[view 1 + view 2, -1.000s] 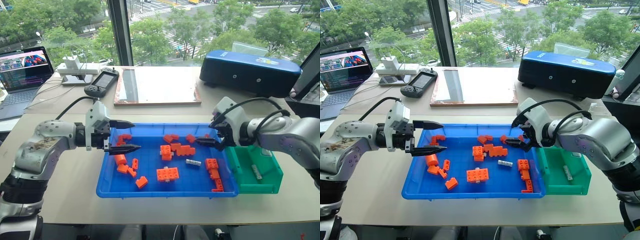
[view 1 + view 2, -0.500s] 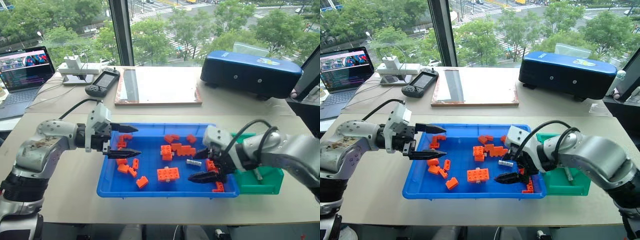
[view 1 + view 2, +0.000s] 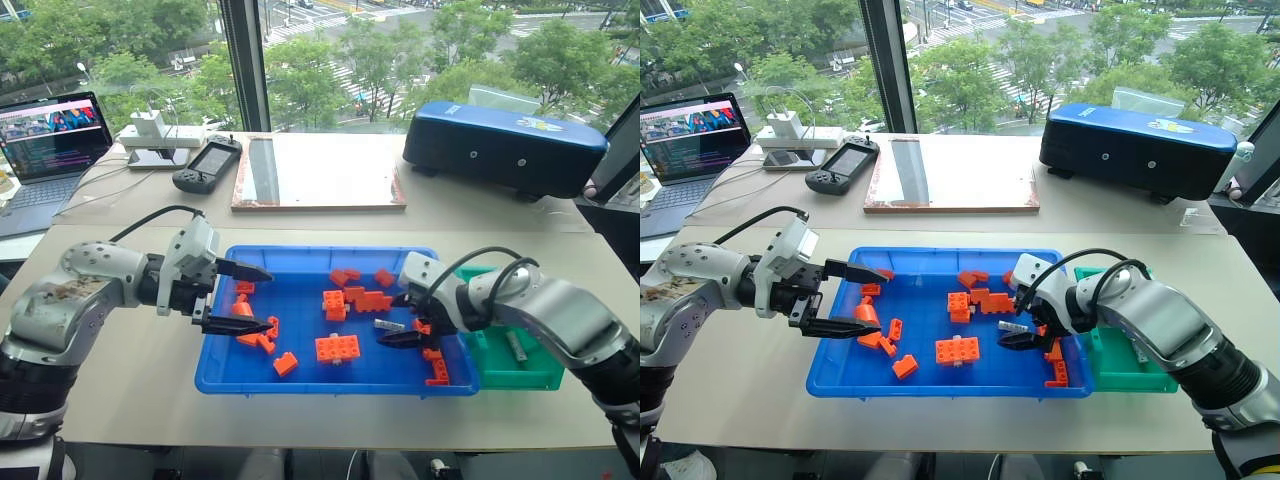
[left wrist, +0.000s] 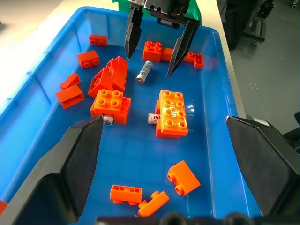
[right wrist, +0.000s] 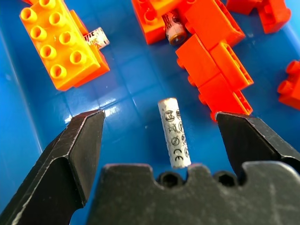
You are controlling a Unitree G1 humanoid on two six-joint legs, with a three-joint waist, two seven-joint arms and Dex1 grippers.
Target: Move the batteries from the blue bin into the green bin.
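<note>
A grey battery (image 5: 174,132) lies loose on the floor of the blue bin (image 3: 300,386) among orange bricks. My right gripper (image 3: 392,322) is low in the bin and open, one finger on each side of this battery without touching it; the left wrist view shows the right gripper (image 4: 150,64) over the same battery (image 4: 144,71). Two more batteries (image 4: 153,117) (image 4: 108,120) poke out from under orange bricks. My left gripper (image 3: 262,299) hangs open and holds nothing over the bin's left end. The green bin (image 3: 520,372) stands against the blue bin's right side with one battery (image 3: 516,346) inside.
Several orange toy bricks (image 3: 336,347) are scattered through the blue bin. Behind it on the table lie a wooden board (image 3: 318,170), a handheld controller (image 3: 205,163), a laptop (image 3: 50,140) and a dark-blue hard case (image 3: 505,145).
My right gripper came down from above the blue bin's right rim into the bin and now straddles the loose battery, its fingers a little closer together. The left gripper stayed open and tilted slightly.
</note>
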